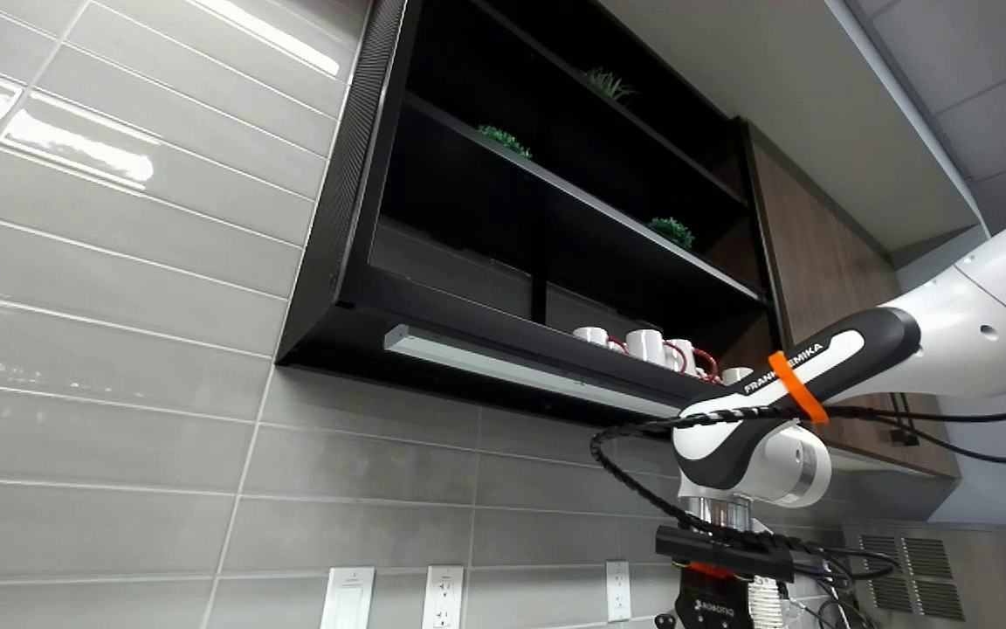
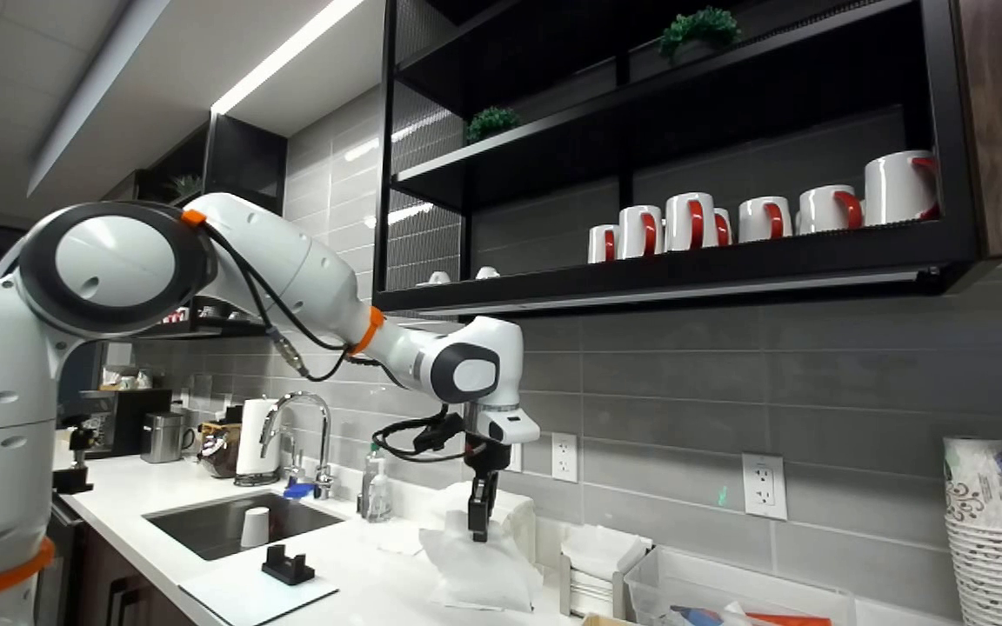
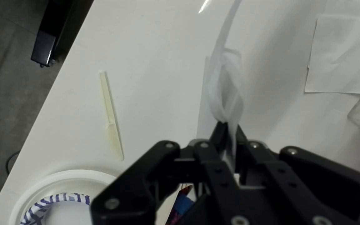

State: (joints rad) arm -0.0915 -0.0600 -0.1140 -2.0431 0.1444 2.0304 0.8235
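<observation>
- A grey tiled wall (image 2: 675, 382) is seen in both exterior views, with a black shelf unit (image 2: 692, 271) mounted on it.
- Along the foot of the wall, a white counter (image 2: 131, 491) is shown in an exterior view.
- A white robot arm (image 2: 292, 261) is stretched out over the counter, and its end is pointed straight down.
- A sink (image 2: 205, 532) is set into the counter, and a white cup (image 2: 255, 528) is contained in it.
- A clear bin (image 2: 710, 574) is placed near the wall; a stack of patterned paper cups (image 2: 997, 556) is seen at that view's right edge.
- A thin white sheet (image 2: 484, 574) is located directly under the gripper (image 2: 479, 532), between the sink and the clear bin. Whether its lower edge is touched by the counter cannot be told. In the wrist view, its upper part is seen gathered into a narrow strip.
- The gripper's fingers are pressed together, and that strip is pinched between their tips.
- A round white dish (image 3: 64, 175) is partly shown at the lower left of the wrist view.
- White mugs (image 2: 688, 222) with red handles are lined up along the shelf unit's bottom.
- A pale plastic knife (image 3: 111, 115) is laid on the counter, apart from the gripper.
</observation>
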